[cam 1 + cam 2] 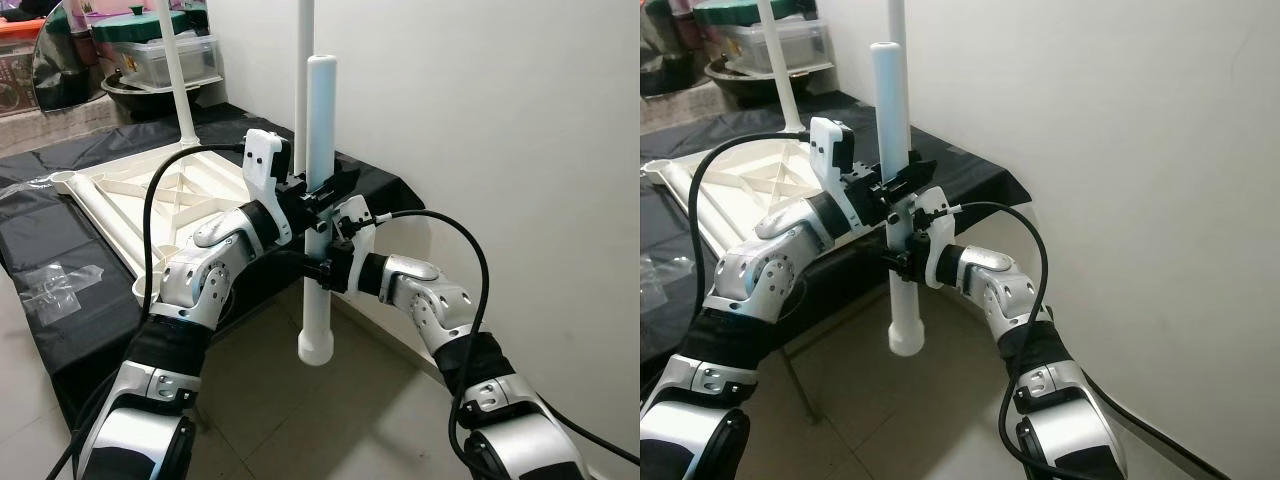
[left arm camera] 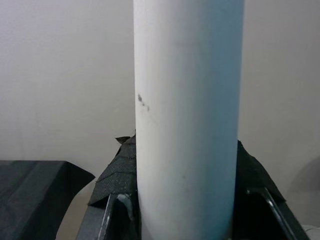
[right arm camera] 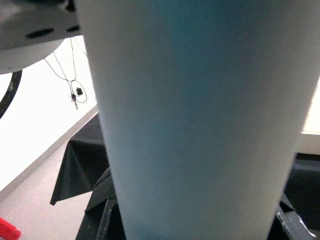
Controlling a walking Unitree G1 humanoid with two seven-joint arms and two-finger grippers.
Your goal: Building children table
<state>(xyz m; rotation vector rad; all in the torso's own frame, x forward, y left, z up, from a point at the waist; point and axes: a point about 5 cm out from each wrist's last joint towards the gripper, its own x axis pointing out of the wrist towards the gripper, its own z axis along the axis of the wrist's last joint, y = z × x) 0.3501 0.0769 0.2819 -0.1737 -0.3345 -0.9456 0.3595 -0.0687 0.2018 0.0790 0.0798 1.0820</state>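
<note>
A long white table leg (image 1: 320, 130) stands upright in the air in front of me, its flanged end (image 1: 316, 348) pointing down over the floor. My left gripper (image 1: 318, 192) is shut on the leg about halfway up. Just below it my right gripper (image 1: 322, 268) is shut on the same leg. The leg (image 2: 187, 120) passes between the black fingers (image 2: 112, 212) in the left wrist view, and the leg (image 3: 200, 115) also runs through the right wrist view. The white tabletop (image 1: 160, 200) lies upside down on a black-covered table, with two legs (image 1: 178, 75) standing up from it.
A black cloth (image 1: 60, 250) covers the work table to my left, with clear plastic wrap (image 1: 55, 280) on it. A white wall (image 1: 500, 120) is close on the right. Storage boxes (image 1: 165, 50) and a bowl stand at the back left. Tiled floor (image 1: 300, 420) lies below.
</note>
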